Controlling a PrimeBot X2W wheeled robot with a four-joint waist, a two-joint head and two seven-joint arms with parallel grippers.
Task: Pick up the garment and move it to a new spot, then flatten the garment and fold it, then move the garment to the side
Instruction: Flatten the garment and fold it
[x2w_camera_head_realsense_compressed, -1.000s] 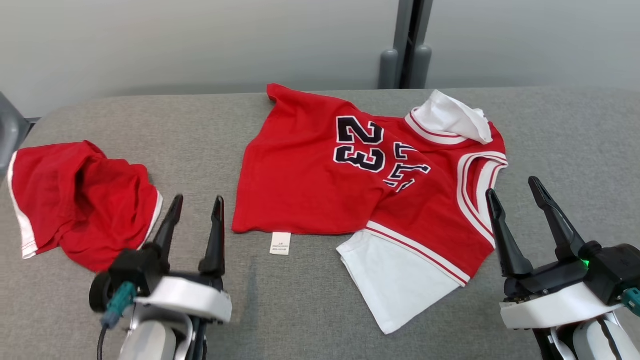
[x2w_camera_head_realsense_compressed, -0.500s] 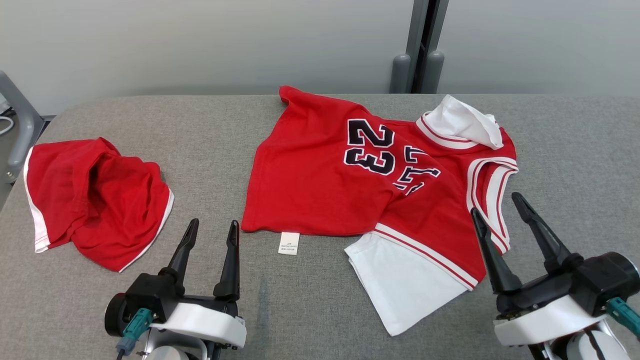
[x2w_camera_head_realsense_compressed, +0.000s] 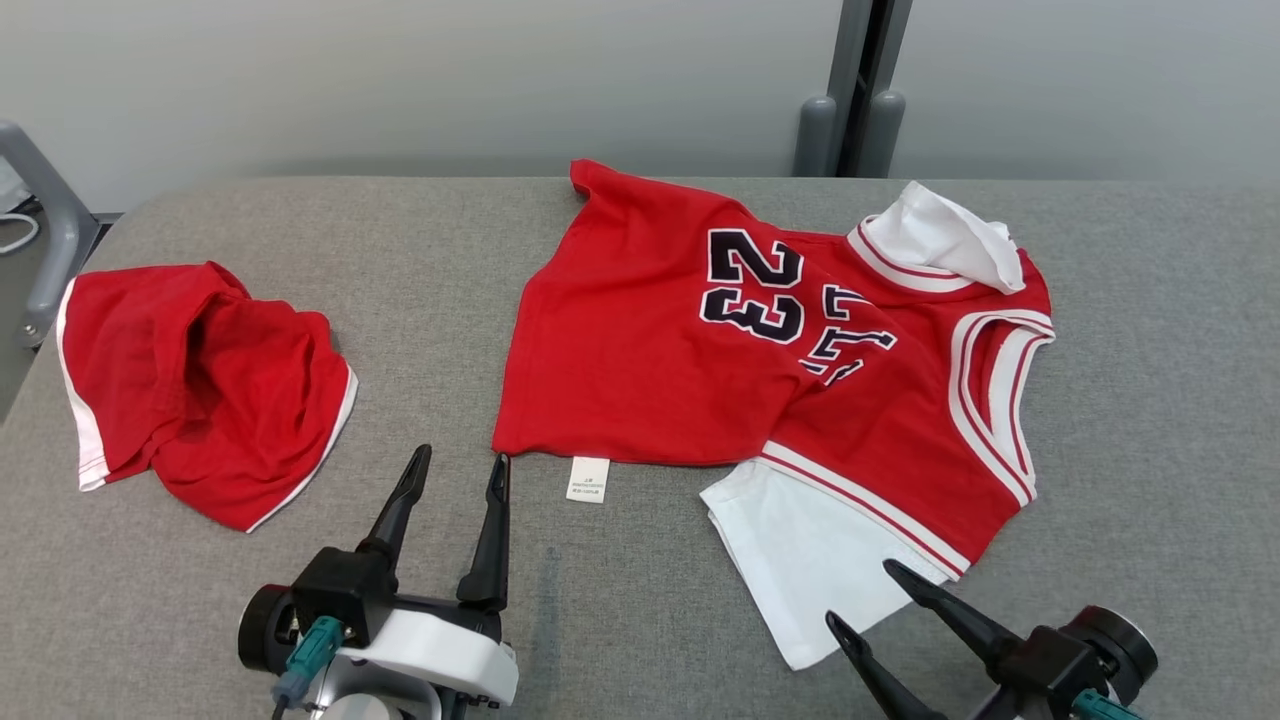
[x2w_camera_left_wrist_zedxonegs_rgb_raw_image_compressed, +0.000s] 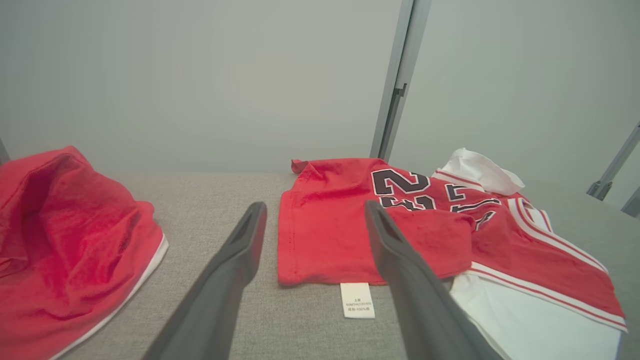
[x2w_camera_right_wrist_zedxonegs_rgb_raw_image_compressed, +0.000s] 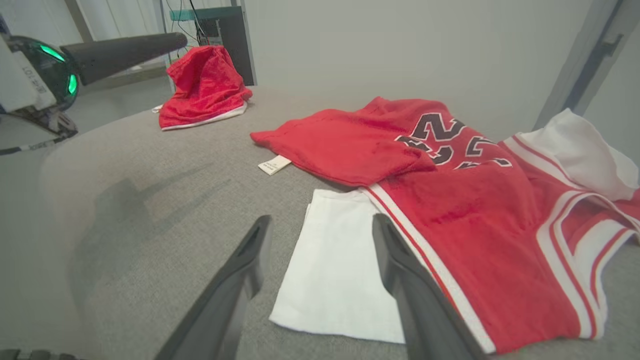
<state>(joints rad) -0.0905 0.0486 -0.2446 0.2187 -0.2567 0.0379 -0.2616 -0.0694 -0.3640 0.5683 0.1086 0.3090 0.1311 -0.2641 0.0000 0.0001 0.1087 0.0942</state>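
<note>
Shows a red number-23 jersey with white sleeves (x2w_camera_head_realsense_compressed: 640, 380) lying rumpled at the middle of a grey fabric-covered tabletop (x2w_camera_head_realsense_compressed: 400, 250), well apart from crumpled red shorts (x2w_camera_head_realsense_compressed: 200, 390) at the left. Finds the left gripper (x2w_camera_head_realsense_compressed: 461, 457) parted and empty near the hem, and the right gripper (x2w_camera_head_realsense_compressed: 860, 592) parted and empty by the near white sleeve.

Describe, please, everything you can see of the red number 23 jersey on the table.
The jersey is red, soft-looking knit fabric with a dark, white-edged 23, striped red-and-white trim and white sleeves. It lies rumpled on the grey padded table, one part folded over itself, a white label poking from its near hem.
</note>
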